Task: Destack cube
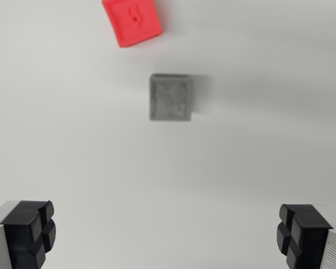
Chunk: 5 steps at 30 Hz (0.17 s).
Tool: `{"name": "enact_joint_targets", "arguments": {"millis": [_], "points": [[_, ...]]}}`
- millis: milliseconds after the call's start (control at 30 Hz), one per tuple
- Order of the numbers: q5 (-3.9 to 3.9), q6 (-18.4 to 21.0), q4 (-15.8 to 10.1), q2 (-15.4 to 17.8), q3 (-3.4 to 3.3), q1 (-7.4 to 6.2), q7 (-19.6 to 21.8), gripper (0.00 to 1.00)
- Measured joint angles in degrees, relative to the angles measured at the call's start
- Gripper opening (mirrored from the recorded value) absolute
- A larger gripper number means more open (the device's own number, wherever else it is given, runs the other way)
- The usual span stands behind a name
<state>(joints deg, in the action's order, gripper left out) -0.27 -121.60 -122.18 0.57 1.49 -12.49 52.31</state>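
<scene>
The claw (pixel 168 235) hangs with jaws wide apart and empty. The small grey plastic cube (pixel 171 98) sits mid-tabletop, apart from the red plastic cube (pixel 132 21) beyond it, so nothing looks stacked; retreat straight upward.

Matt plastic cubes (pixel 170 97) (grey one rough)

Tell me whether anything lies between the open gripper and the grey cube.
Nothing visible does. The gripper is open, and only bare white table surface lies between it and the grey cube. The red cube lies beyond, apart.
</scene>
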Motion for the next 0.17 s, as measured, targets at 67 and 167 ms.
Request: {"name": "enact_joint_targets", "arguments": {"millis": [67, 167], "points": [[0.00, 0.0, 0.0, 0.0, 0.00, 0.00, 0.0, 1.00], [0.00, 0.0, 0.0, 0.0, 0.00, 0.00, 0.0, 1.00]]}}
